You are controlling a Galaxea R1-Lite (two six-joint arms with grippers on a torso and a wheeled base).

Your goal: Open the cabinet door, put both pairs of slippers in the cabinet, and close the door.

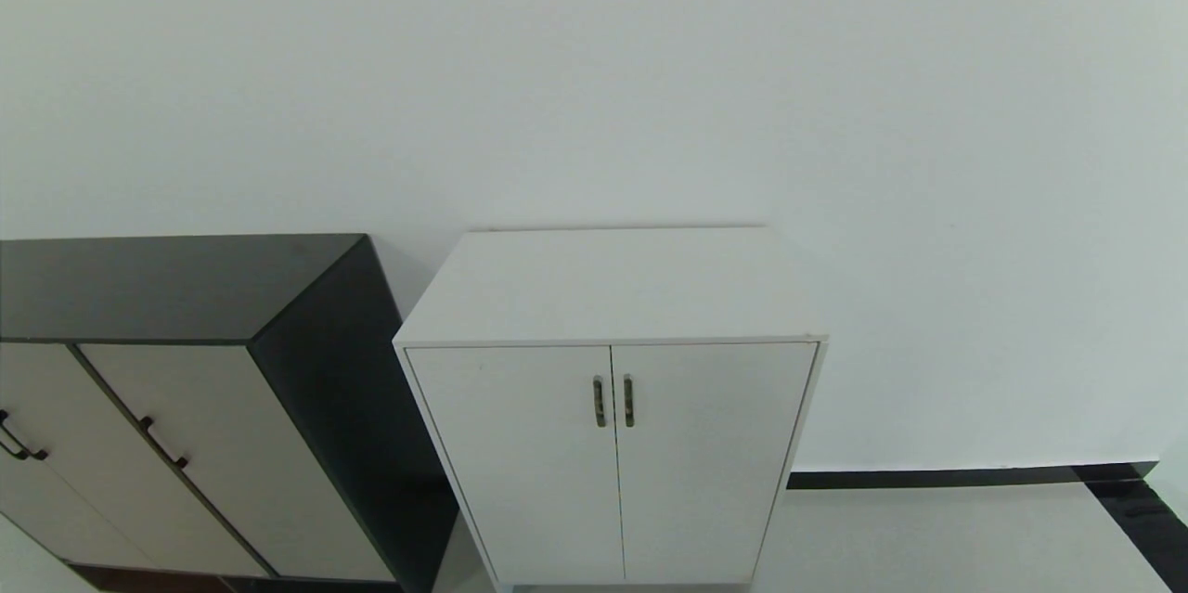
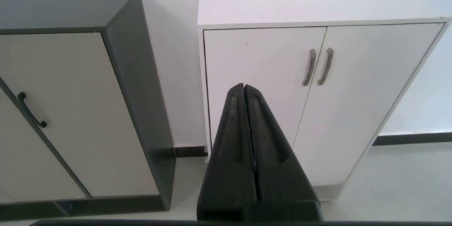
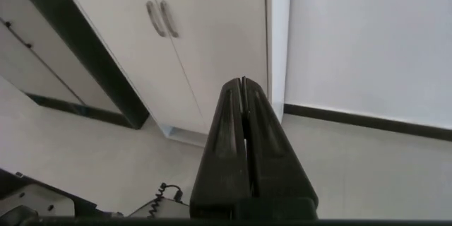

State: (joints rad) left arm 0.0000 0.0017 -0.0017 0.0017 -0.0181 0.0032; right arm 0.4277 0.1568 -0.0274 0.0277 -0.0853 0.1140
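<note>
The cabinet (image 1: pixel 603 287) stands with both doors (image 1: pixel 529 463) closed, so its interior is hidden, and its foot is cut off by the lower edge of the head view. The dark cabinet (image 1: pixel 167 287) beside it runs out past that view's left and lower edges. In the wrist views the left gripper (image 2: pixel 244 88) covers the lower middle of the cabinet's front, and the right gripper (image 3: pixel 243 83) covers the cabinet's lower right corner.
</note>
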